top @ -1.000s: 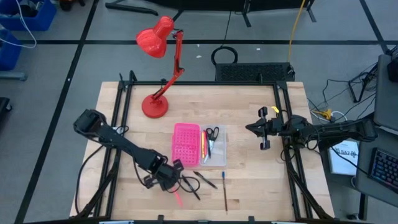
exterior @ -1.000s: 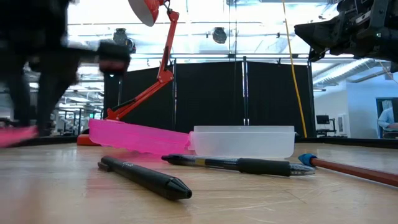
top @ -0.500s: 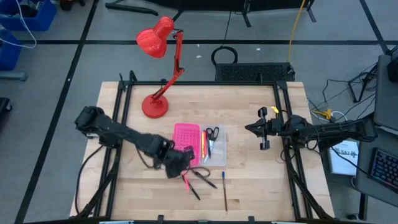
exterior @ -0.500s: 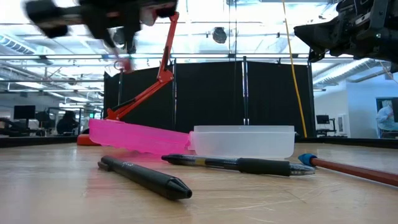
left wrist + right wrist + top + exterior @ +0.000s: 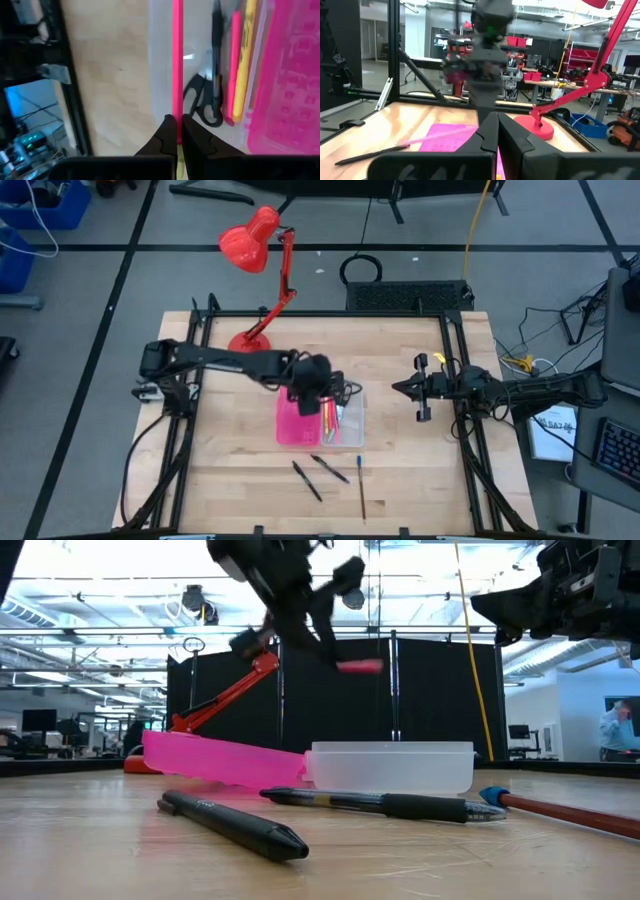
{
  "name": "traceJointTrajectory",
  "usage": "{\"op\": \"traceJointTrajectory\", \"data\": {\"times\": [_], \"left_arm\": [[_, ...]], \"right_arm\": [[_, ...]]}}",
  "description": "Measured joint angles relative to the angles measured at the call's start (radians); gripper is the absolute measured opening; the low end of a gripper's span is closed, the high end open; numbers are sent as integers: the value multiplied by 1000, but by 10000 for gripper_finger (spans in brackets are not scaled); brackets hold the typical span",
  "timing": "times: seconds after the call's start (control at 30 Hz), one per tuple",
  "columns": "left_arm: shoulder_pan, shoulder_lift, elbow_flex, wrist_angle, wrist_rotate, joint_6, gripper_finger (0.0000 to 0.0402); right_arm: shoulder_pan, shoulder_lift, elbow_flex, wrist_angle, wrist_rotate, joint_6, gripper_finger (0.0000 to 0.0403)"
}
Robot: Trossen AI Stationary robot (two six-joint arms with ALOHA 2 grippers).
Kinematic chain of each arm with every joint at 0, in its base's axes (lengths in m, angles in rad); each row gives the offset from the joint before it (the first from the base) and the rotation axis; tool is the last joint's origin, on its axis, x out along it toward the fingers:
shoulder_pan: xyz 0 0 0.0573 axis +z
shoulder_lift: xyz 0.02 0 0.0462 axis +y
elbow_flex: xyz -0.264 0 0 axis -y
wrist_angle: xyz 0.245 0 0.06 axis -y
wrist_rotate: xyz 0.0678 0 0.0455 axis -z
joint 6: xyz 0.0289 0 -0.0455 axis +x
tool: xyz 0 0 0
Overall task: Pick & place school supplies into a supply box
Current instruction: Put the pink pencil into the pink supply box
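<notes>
The left gripper (image 5: 175, 120) gripped a pink pen (image 5: 177, 60), which jutted ahead of its fingertips above the supply box (image 5: 300, 425), its clear tray directly beneath. The right gripper (image 5: 397, 387) waited shut, well apart.

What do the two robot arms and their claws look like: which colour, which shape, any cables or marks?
Both arms are dark, slim and jointed. The left arm ends in a black claw with two narrow pointed fingers. The right arm has a yellow mark near its claw, and black cables run along it.
</notes>
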Motion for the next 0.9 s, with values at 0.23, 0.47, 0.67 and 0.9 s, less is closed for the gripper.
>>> {"op": "traceJointTrajectory", "data": {"times": [0.23,0.47,0.67,0.9], "left_arm": [[85,132,0,47,36,120,10],[120,198,0,53,42,187,12],[101,198,0,51,103,166,9],[67,198,0,42,137,157,3]], "right_arm": [[0,7,1,47,0,26,0],[0,7,0,70,0,34,0],[0,7,0,90,0,-1,0],[0,7,0,135,0,-14,0]]}}
